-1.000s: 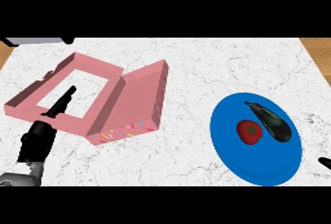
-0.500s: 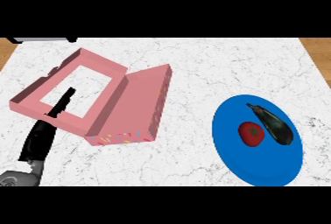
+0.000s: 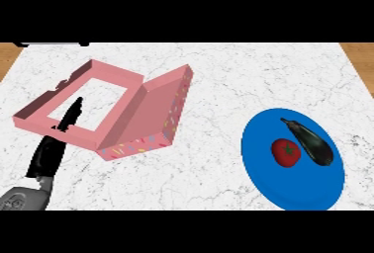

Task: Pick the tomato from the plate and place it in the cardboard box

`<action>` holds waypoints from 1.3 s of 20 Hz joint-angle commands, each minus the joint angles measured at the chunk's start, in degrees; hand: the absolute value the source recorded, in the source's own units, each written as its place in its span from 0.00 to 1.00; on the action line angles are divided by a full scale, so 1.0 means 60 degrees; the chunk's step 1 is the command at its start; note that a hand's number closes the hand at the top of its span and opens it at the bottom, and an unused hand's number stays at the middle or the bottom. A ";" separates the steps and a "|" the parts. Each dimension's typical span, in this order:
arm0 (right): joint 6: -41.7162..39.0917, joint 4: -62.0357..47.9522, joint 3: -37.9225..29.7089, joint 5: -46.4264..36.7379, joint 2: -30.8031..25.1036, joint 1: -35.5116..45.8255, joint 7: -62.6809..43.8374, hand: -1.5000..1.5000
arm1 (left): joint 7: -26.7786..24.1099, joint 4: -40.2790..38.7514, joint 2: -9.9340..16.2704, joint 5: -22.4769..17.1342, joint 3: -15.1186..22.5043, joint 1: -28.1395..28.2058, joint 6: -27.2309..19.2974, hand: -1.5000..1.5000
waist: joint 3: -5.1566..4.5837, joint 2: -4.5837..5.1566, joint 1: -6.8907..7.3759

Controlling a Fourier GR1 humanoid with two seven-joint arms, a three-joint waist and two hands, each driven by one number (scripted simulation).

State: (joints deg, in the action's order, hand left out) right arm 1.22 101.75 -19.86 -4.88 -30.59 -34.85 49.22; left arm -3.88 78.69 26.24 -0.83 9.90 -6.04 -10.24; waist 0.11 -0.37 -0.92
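You are looking steeply down at a white marbled counter (image 3: 219,183) that fills nearly the whole view, with strips of wood showing at the upper left and upper right corners.

Next in size is the pink cardboard box (image 3: 110,111), lying open on the left half of the counter. Its lid sits at an angle, the white counter showing through the opening. Its tray lies to the right of the lid, a band of coloured sprinkles running along the tray's edge.

To the right, well apart from the box, lies the blue plate (image 3: 292,190), which looks taller than it is wide and reaches down to the view's lower edge.

Your left hand (image 3: 62,133) comes in from the lower left on its grey forearm. Its black fingers are straight and held close together, pointing up and under the near edge of the lid, showing through the opening. It holds nothing. Your right hand shows nowhere.

On the plate's right side lies a dark eggplant (image 3: 310,141), set diagonally with its stem towards the upper left.

The tomato (image 3: 286,152) is on the plate, just left of the eggplant and near its middle, its green stem facing up.
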 commanded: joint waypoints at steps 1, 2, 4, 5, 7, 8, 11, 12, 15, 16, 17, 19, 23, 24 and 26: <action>0.0624 0.1549 0.0366 -0.1123 0.0557 -0.0732 -0.1279 0.00 | -0.0028 -0.0383 -0.0321 0.0250 0.0365 0.0101 0.0244 0.50 | -0.0035 0.0066 0.0019; 0.0599 0.1647 0.0272 -0.1225 0.0350 -0.0419 -0.2225 0.00 | -0.0298 -0.0284 -0.0108 0.0084 0.0141 0.0190 0.0473 0.50 | -0.0036 0.0074 0.0097; 0.0549 0.2047 0.0369 -0.1669 0.0355 -0.0375 -0.2797 0.00 | 0.0401 -0.0423 -0.0424 0.0359 0.0358 -0.0463 0.0324 0.50 | -0.0029 0.0077 0.0075; 0.0572 0.2611 0.0495 -0.1922 0.0415 -0.0539 -0.3502 0.00 | -0.0024 -0.0612 -0.0287 0.0003 0.0046 -0.0356 0.0646 0.50 | -0.0037 0.0084 0.0079; 0.0000 0.2280 0.0065 -0.1712 0.0176 -0.0514 -0.3350 0.00 | 0.0643 -0.0017 -0.0743 0.0543 0.0505 -0.0275 0.0109 0.50 | -0.0023 0.0059 0.0075; 0.0307 0.2543 0.0829 -0.2475 0.0512 -0.0132 -0.3993 0.00 | 0.0369 -0.0923 -0.0805 0.0593 0.0327 -0.0800 0.0185 0.50 | -0.0027 0.0088 0.0066; -0.0068 0.2660 0.0800 -0.2686 0.0611 -0.0063 -0.4541 0.00 | 0.0409 -0.0042 -0.0866 0.0593 0.0444 0.0040 0.0291 0.50 | -0.0022 0.0059 0.0140; -0.0282 0.2864 0.0916 -0.2786 0.0786 -0.0029 -0.4790 0.00 | 0.0393 -0.0698 -0.0791 0.0590 0.0117 -0.0624 0.0516 0.50 | -0.0023 0.0066 0.0091; -0.0596 0.2296 0.1191 -0.3138 0.0867 0.1189 -0.5294 0.00 | 0.0283 -0.0064 -0.0884 0.0914 0.0199 0.0045 0.0427 0.50 | -0.0019 0.0063 0.0171; -0.0611 0.2503 0.1706 -0.3593 0.1171 0.1052 -0.5515 0.00 | 0.0540 -0.0404 -0.0761 0.0571 -0.0235 -0.0474 0.0754 0.50 | -0.0020 0.0066 0.0142; -0.0891 0.2496 0.1449 -0.3386 0.1067 0.1266 -0.5617 0.00 | 0.0038 -0.0366 -0.0906 0.0938 0.0064 0.0049 0.0676 0.50 | -0.0020 0.0063 0.0149; -0.0858 0.1723 0.1791 -0.3994 0.1080 0.2225 -0.5760 0.00 | -0.0090 -0.0378 -0.0943 0.0801 -0.0153 -0.0043 0.0874 0.50 | -0.0019 0.0067 0.0181; -0.0183 0.1939 0.2014 -0.5046 0.1988 0.1879 -0.5444 0.00 | -0.0038 -0.0974 -0.1404 0.1244 -0.0377 -0.0547 0.0667 0.50 | -0.0019 0.0058 0.0111; 0.0012 0.1189 0.1958 -0.4932 0.2140 0.2456 -0.5242 0.00 | 0.0363 -0.0669 -0.0954 0.0946 -0.0654 -0.0523 0.1226 0.50 | -0.0016 0.0059 0.0142; 0.0092 0.1617 0.1975 -0.5099 0.2225 0.2780 -0.5513 0.00 | 0.0461 -0.0590 -0.1355 0.1250 -0.0397 -0.0629 0.0955 0.50 | -0.0018 0.0057 0.0138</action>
State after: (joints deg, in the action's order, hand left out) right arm 0.37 111.28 -8.68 -32.95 -19.62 -21.44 17.16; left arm -2.99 73.90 19.47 5.59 7.45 -9.48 -4.98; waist 0.04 -0.05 -0.08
